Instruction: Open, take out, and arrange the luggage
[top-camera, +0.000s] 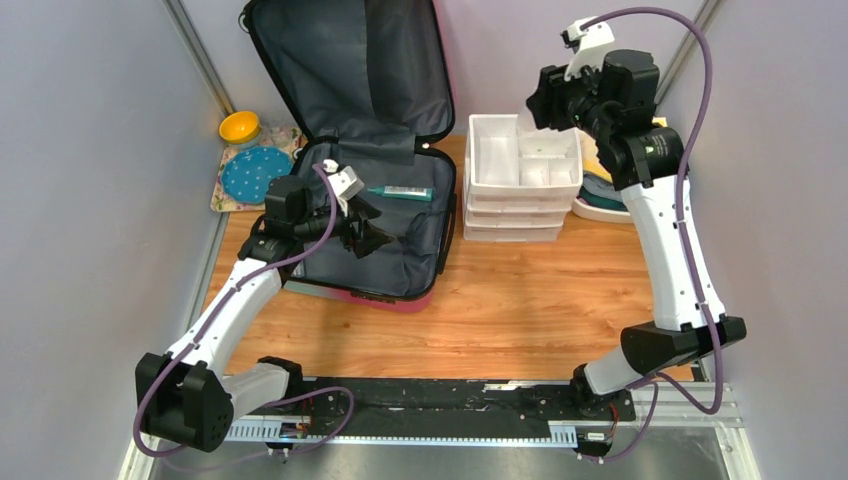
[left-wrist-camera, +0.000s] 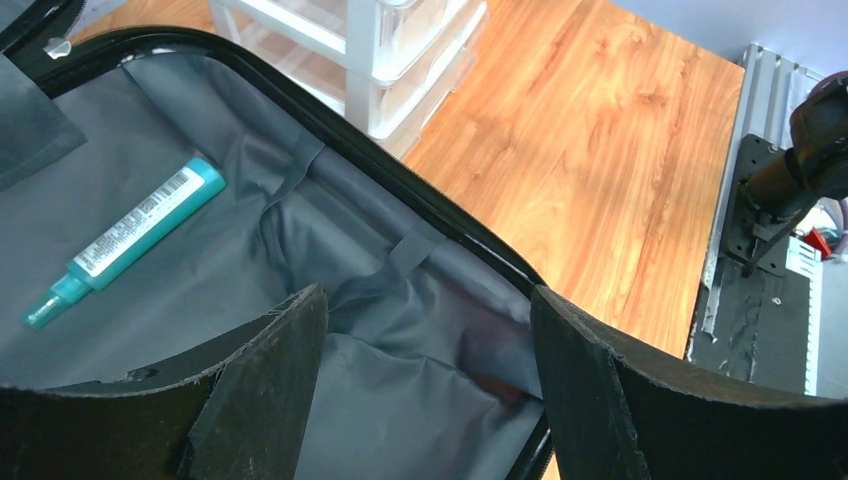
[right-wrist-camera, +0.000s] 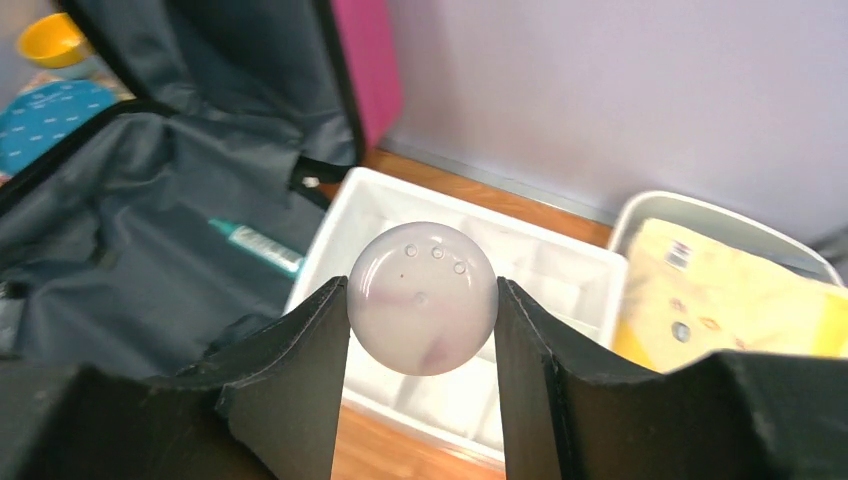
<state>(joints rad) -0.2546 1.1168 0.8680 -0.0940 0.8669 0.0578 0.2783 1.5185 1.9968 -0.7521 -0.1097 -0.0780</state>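
The luggage (top-camera: 400, 255) lies open on the table, its lid (top-camera: 345, 60) upright against the back wall, dark grey lining showing. A teal tube (top-camera: 405, 192) lies in its lower half; it also shows in the left wrist view (left-wrist-camera: 125, 240). My left gripper (top-camera: 372, 232) is open and empty, hovering over the lining (left-wrist-camera: 420, 400) near the case's zip rim. My right gripper (top-camera: 535, 105) is raised above the white drawer organiser (top-camera: 520, 170) and is shut on a round white translucent object (right-wrist-camera: 423, 298).
A white oval basin (top-camera: 598, 205) holding a yellow packet (right-wrist-camera: 720, 290) stands right of the organiser. A yellow bowl (top-camera: 240, 127) and a teal dotted plate (top-camera: 255, 173) lie on a mat at the back left. Bare wooden tabletop (top-camera: 540, 300) lies in front.
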